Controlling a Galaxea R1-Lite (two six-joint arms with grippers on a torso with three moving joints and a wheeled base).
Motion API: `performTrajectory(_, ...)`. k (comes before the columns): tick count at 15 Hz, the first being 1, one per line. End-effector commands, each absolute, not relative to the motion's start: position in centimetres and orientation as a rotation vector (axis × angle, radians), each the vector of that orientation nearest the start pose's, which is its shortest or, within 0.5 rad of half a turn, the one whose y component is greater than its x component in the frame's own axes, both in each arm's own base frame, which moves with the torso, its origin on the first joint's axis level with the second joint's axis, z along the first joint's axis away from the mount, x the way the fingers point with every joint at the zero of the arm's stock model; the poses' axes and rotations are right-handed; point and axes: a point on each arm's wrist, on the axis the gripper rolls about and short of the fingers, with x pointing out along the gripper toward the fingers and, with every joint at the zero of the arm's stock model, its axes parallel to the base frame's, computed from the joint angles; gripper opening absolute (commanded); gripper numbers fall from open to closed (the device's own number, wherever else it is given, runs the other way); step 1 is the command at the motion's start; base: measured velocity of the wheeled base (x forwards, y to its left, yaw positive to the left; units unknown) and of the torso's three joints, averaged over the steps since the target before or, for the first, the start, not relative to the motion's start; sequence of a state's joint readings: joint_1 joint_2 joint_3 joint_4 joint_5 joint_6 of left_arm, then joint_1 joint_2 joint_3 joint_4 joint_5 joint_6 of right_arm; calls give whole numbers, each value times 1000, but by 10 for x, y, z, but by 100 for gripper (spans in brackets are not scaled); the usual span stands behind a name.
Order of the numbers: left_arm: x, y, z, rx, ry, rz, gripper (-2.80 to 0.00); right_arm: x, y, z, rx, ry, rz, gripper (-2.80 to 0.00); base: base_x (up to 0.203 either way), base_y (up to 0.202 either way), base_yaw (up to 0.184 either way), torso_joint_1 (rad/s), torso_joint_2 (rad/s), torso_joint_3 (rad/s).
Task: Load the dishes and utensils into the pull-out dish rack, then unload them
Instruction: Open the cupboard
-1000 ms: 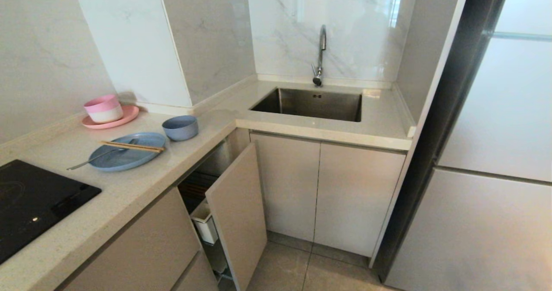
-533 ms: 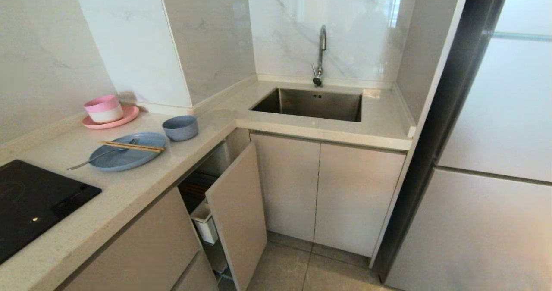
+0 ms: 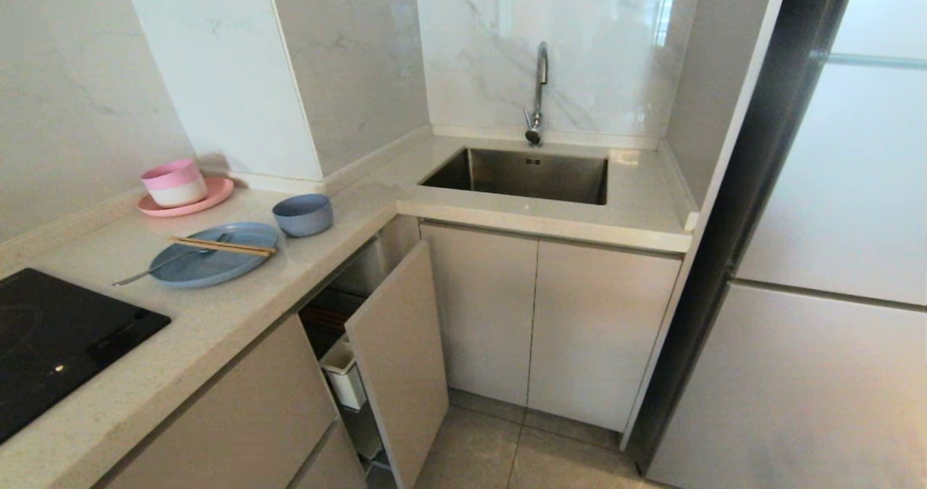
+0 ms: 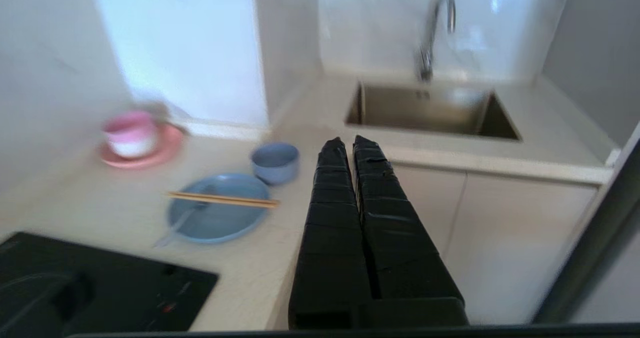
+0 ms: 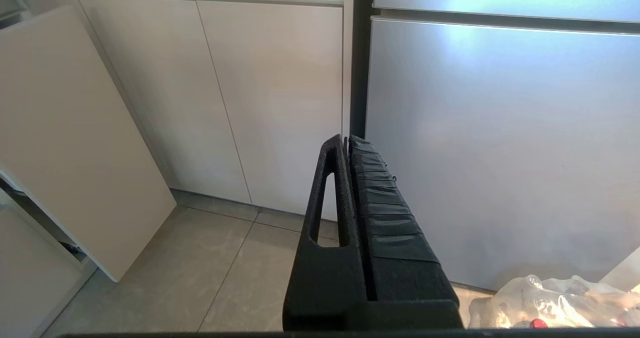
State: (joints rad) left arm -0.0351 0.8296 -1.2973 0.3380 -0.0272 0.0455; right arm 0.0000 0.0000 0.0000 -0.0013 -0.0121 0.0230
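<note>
Plate (image 3: pixel 214 263) bearing chopsticks (image 3: pixel 221 246) lies below raised, closed left end effector (image 4: pixel 348 141).

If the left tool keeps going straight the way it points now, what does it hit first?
Probably the countertop edge in front of the sink: the shut left tool points there, with the blue bowl off to one side. Depth is unclear; nothing nearer shows.

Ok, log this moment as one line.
left gripper: shut, empty | right gripper: shut, parked | wooden chopsticks, metal fork: on blue plate | rack: out
</note>
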Motion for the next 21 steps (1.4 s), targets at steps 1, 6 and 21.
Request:
performTrajectory(1, 96, -6, 381, 44, 32, -89, -280, -23, 0, 76, 23, -2, -12, -280, 0, 0, 0, 0, 0, 0)
performTrajectory(6, 230, -35, 339, 58, 331, -180, -280, -23, 0, 76, 23, 0, -12, -280, 0, 0, 0, 0, 0, 0)
performTrajectory(21, 374, -60, 198, 116, 769, -161, -280, -23, 0, 76, 23, 0, -12, -280, 0, 0, 0, 0, 0, 0)
